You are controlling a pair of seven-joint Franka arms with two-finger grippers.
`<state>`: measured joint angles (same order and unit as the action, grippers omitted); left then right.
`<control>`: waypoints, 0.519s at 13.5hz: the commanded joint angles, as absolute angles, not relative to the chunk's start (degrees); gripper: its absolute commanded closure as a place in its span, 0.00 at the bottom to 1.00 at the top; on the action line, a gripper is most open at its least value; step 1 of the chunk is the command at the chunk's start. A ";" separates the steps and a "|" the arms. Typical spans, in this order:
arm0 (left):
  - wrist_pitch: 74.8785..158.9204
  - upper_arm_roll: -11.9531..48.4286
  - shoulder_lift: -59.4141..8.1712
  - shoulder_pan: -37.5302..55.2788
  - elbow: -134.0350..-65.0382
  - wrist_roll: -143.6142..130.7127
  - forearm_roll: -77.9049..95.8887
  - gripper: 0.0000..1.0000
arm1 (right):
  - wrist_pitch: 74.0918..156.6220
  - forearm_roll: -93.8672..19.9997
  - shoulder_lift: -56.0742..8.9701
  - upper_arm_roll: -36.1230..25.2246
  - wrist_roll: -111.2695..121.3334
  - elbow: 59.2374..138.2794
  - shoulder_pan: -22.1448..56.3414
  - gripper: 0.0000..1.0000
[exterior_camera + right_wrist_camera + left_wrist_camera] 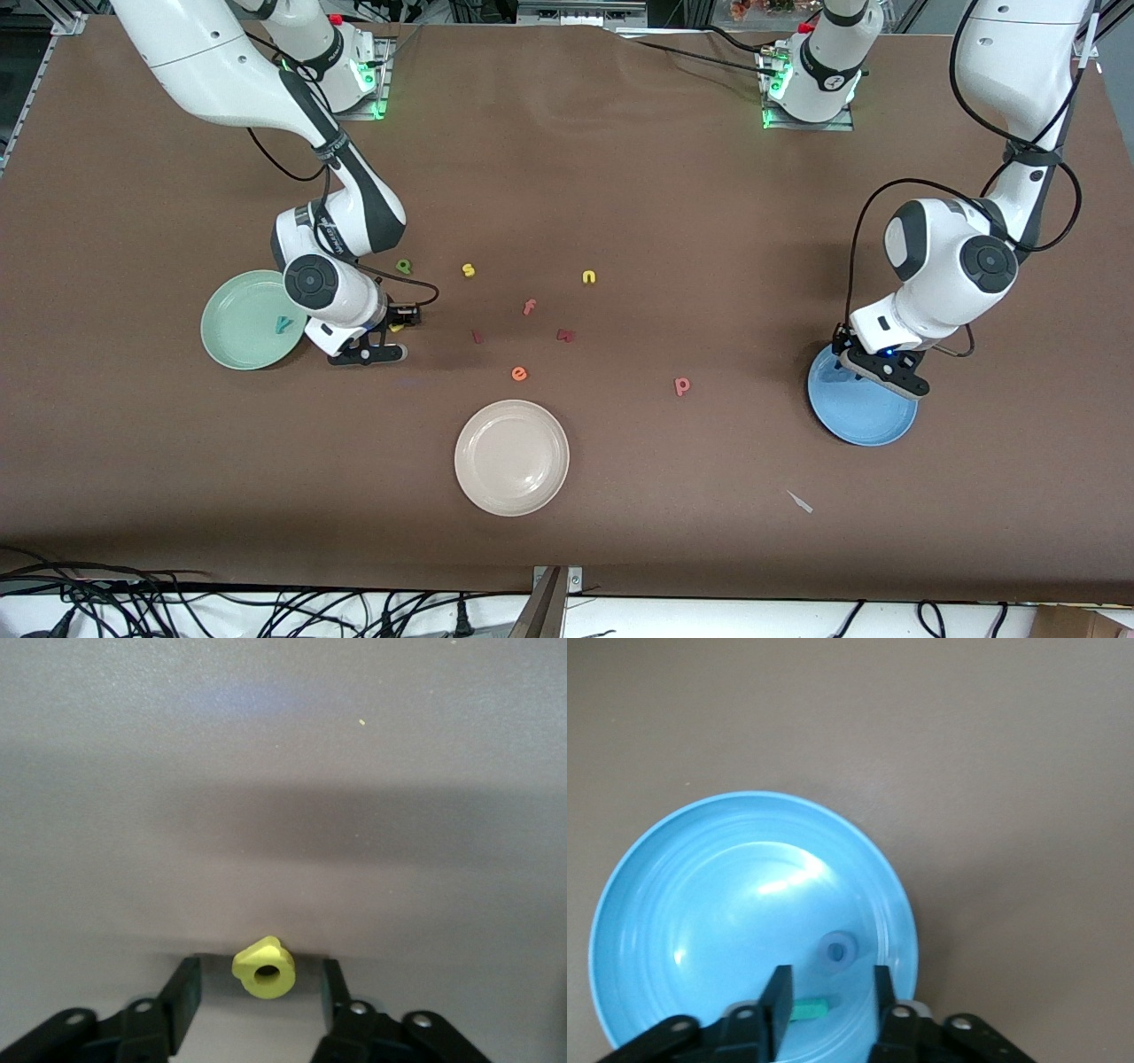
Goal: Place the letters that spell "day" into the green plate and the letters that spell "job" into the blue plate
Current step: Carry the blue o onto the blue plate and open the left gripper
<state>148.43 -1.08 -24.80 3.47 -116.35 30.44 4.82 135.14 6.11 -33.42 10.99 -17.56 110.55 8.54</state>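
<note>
The pale green plate holds the teal y. Beside it, toward the table's middle, my right gripper is down at the table, open around the yellow a, with a gap on each side. The dark green d lies farther from the camera than it. Low over the blue plate, my left gripper is open. The teal j sits between its fingers against one pad, and the blue o lies in the plate. The salmon-pink b rests on the table.
A cream-white plate sits near the front edge. Loose letters lie mid-table: yellow s, yellow n, orange f, orange e and two dark red ones. A small pale scrap lies nearer the camera than the blue plate.
</note>
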 commanded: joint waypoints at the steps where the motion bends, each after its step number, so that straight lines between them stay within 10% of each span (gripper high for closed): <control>1: 148.45 -0.62 -23.12 4.39 -117.16 28.92 6.07 0.17 | 135.70 5.27 -33.49 11.16 -17.32 110.74 8.61 0.43; 7: 148.45 1.23 -26.71 12.46 -111.46 11.66 6.06 0.17 | 135.79 5.27 -33.49 11.16 -17.40 110.74 8.61 0.51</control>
<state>148.57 1.16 -24.61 8.44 -114.49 19.77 4.84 135.17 6.11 -33.43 10.99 -17.56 110.55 8.54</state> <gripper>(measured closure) 0.163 0.507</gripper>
